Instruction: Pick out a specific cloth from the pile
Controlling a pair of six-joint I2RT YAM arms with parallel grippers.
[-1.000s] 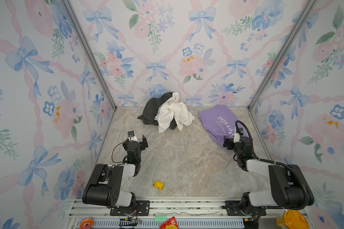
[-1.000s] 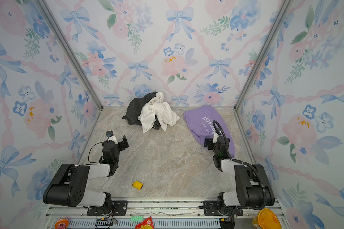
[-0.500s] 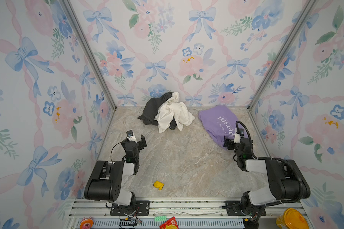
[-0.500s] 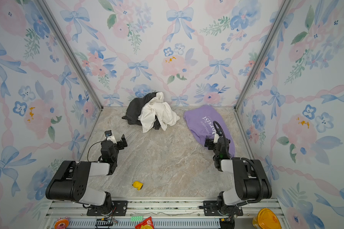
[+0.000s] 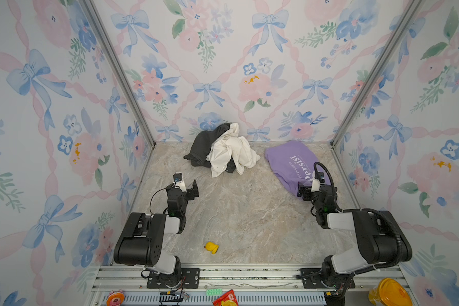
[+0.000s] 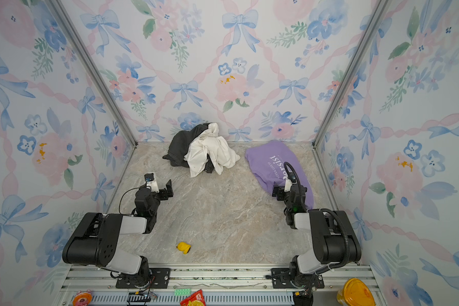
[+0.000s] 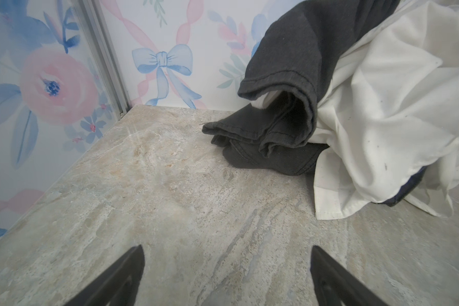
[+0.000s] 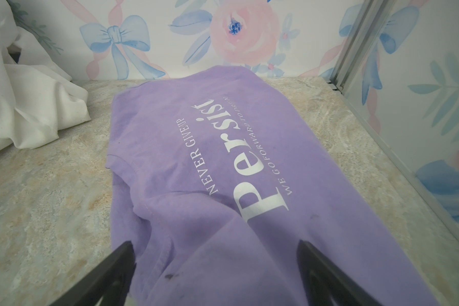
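Right wrist view: my right tool (image 8: 215, 245) has its jaws spread wide and holds nothing. Both fingers hover over the near end of the cloth (image 8: 154, 127), the lavender shirt printed "Persist". In both top views that shirt lies fairly flat on the bench (image 5: 249, 217) by the right wall. It is just beside the pile (image 5: 220, 155) but not touching it. In the pile, the cream garment (image 5: 236, 151) drapes over the dark garment (image 5: 200, 148). My left tool (image 7: 228, 249) is just as wide and empty, over bare bench short of that dark garment. I judge the separating as good as done, since the shirt is clear of the heap. If a lift is wanted, I'd press the right tool down to gather a fold at the near end, then close.
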